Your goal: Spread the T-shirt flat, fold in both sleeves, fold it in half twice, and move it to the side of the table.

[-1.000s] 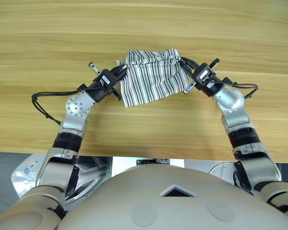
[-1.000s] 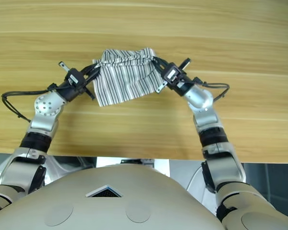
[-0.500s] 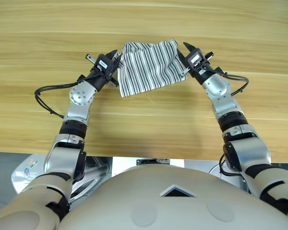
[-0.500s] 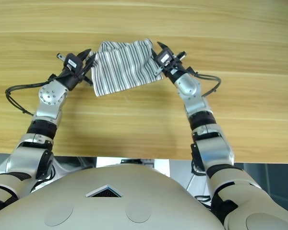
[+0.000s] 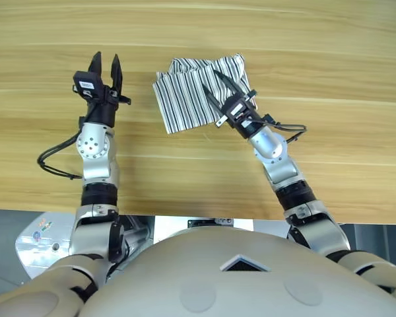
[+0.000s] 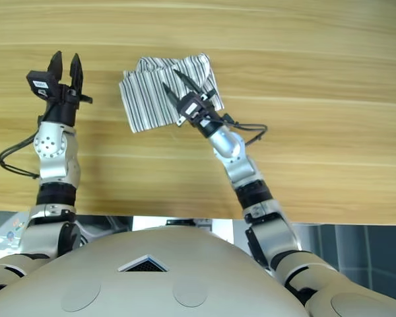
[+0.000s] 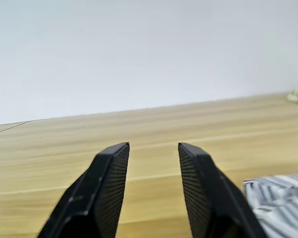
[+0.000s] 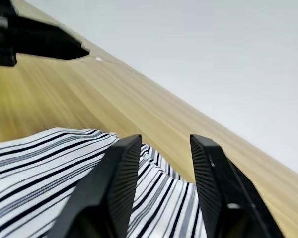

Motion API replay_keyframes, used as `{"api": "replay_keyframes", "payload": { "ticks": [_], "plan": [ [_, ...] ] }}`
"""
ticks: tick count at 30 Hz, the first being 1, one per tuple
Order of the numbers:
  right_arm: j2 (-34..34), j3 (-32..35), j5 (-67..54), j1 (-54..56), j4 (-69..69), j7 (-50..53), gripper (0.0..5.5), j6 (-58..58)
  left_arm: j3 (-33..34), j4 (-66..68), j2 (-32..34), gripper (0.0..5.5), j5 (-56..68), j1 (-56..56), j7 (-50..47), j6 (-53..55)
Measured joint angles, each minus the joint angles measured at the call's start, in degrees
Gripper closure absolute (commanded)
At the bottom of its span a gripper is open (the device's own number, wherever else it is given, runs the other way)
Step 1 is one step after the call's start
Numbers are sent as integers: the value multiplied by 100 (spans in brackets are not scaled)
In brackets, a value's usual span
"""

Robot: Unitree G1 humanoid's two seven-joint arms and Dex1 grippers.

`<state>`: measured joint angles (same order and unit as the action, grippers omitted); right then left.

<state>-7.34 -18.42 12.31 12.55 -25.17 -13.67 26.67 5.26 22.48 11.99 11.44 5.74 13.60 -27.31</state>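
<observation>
Plainly, the folded T-shirt (image 5: 178, 99) lay on the table (image 5: 330, 46) as a small striped bundle, its longer side running across the robot's front with a slight tilt. The right gripper (image 5: 208, 78) hung over its right half with its 2 fingers spread apart and nothing held between them. The left gripper (image 5: 106, 59), likewise spread and empty, stood well apart from the cloth on its left, fingers pointing away over bare wood. So the right arm was much the nearer, and I judged that sliding the bundle to the table's side would fall to it, unless the left came in to help. From the head the bundle's whole outline was plain; the right wrist view gave the stripes running beneath and between the 2 fingers, though contact could not be told; the left wrist view caught 1 corner of the cloth off at the side
</observation>
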Motion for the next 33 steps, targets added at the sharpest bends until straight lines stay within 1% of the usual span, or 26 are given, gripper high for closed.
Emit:
{"api": "replay_keyframes", "payload": {
  "ticks": [4, 8, 11, 14, 16, 18, 20, 23, 25, 28, 30, 31, 33],
  "plan": [
    [198, 378, -195, 1148, -1684, 10, 371, -437, -84, -376, -327, 367, 125, -121, 136, 37],
    [458, 926, -660, 2299, -2977, -55, 371, -647, -58, -495, -433, 367, 168, -197, 172, 143],
    [587, 1340, -876, 3110, -3913, 213, 371, -1008, 3, -591, -487, 367, 231, -277, 170, 240],
    [588, 1728, -1041, 3273, -4553, 769, 371, -1553, 64, -724, -532, 367, 250, -336, 157, 363],
    [475, 2102, -1227, 3272, -4827, 1232, 371, -1861, 121, -773, -561, 367, 249, -343, 84, 430],
    [307, 2365, -1351, 3297, -4890, 1528, 371, -1987, 194, -775, -585, 367, 248, -343, 53, 490],
    [190, 2471, -1347, 3294, -4916, 1695, 371, -1982, 210, -775, -597, 367, 246, -342, 46, 488],
    [27, 2646, -1351, 3085, -4804, 1930, 371, -1273, 243, -743, -665, 367, 245, -322, 42, 481],
    [-101, 2702, -1315, 3023, -4524, 2312, 371, -704, 258, -715, -714, 367, 247, -299, 44, 481],
    [-187, 2760, -1283, 2985, -4259, 2771, 371, -595, 267, -712, -765, 367, 246, -300, 54, 476],
    [-188, 2797, -1284, 2716, -3777, 2889, 371, -427, 295, -707, -778, 367, 247, -304, 62, 454],
    [-105, 2746, -1283, 2427, -3203, 2879, 371, -199, 316, -701, -785, 367, 247, -315, 62, 407],
    [120, 2406, -1227, 1948, -2041, 2658, 371, 7, 320, -684, -801, 367, 245, -319, 65, 355]
  ]
}}
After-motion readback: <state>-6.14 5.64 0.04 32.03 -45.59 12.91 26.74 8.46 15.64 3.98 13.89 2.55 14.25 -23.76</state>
